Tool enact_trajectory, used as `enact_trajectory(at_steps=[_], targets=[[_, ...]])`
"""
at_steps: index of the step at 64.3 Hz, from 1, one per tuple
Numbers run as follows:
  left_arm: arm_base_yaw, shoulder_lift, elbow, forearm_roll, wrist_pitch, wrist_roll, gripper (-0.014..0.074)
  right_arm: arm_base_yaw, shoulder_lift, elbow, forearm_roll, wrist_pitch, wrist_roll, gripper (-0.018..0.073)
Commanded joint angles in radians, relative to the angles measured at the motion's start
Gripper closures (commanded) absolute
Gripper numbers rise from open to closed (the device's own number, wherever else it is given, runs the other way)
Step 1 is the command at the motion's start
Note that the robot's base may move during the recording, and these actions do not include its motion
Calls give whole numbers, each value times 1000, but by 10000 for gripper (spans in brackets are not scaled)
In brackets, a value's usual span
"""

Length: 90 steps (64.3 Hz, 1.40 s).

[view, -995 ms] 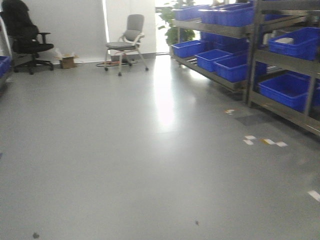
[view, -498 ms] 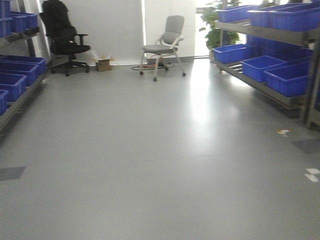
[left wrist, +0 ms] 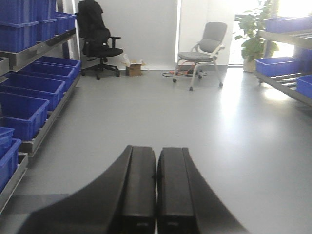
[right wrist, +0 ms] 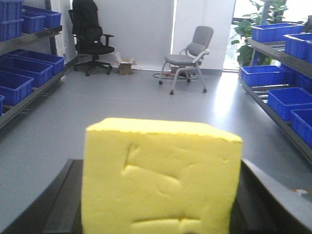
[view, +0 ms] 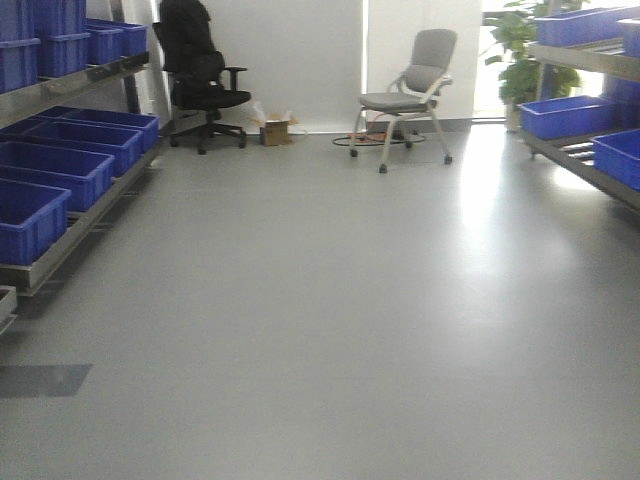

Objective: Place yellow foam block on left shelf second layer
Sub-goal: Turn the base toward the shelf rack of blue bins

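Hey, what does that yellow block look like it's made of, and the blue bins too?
The yellow block looks like soft foam: matte, with dents and creases pressed into its front face. The blue bins look like rigid moulded plastic, smooth with thick rims, though blur leaves that open.

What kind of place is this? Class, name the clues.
Probably a storeroom or lab: metal shelves lined with blue bins along both sides, a grey floor, and a black office chair by the far wall.

left shelf swung into view
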Motion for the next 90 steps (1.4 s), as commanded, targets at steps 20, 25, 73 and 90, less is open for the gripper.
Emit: enact_trajectory(at_steps=[20, 25, 73, 90], targets=[[-1, 4, 26, -7, -87, -4, 460, -4, 16, -26, -21, -86, -5, 201], [-1, 4, 26, -7, -87, -4, 460, -4, 16, -26, -21, -86, -5, 201], [-1, 4, 26, -7, -87, -4, 460, -4, 16, -26, -21, -86, -5, 201], [-1, 4, 26, -7, -87, -4, 460, -4, 16, -26, -21, -86, -5, 201]])
